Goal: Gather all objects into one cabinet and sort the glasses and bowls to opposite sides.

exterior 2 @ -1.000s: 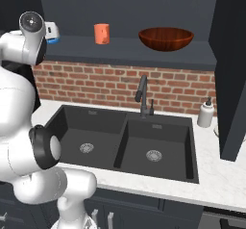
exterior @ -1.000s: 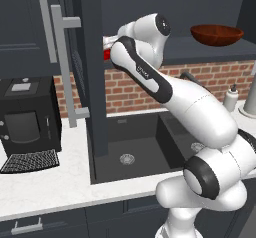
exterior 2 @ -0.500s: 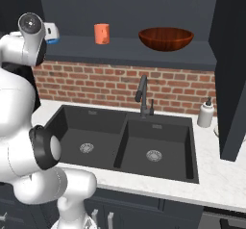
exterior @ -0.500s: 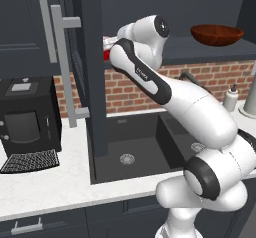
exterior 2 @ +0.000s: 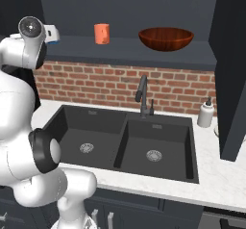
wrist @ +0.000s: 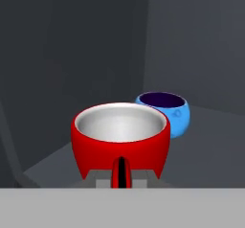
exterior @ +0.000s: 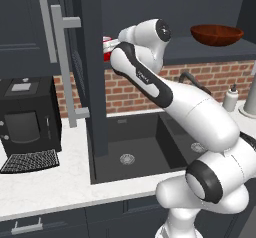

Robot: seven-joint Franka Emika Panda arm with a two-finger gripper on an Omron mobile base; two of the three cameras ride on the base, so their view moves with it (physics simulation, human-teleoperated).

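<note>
In the hand view my gripper is shut on the handle of the red mug, glossy red with a white inside. The mug is upright inside the dark grey cabinet, low over its shelf; I cannot tell whether it touches. Just behind it and to the right stands the small blue bowl. In the left base view the red mug peeks out past the open door's edge. Farther right on the same shelf stand the orange mug and the wide brown bowl.
The cabinet door with its long grey bar handle stands open to the left of my arm. Below are a double black sink with a dark faucet, a soap bottle and a black coffee machine.
</note>
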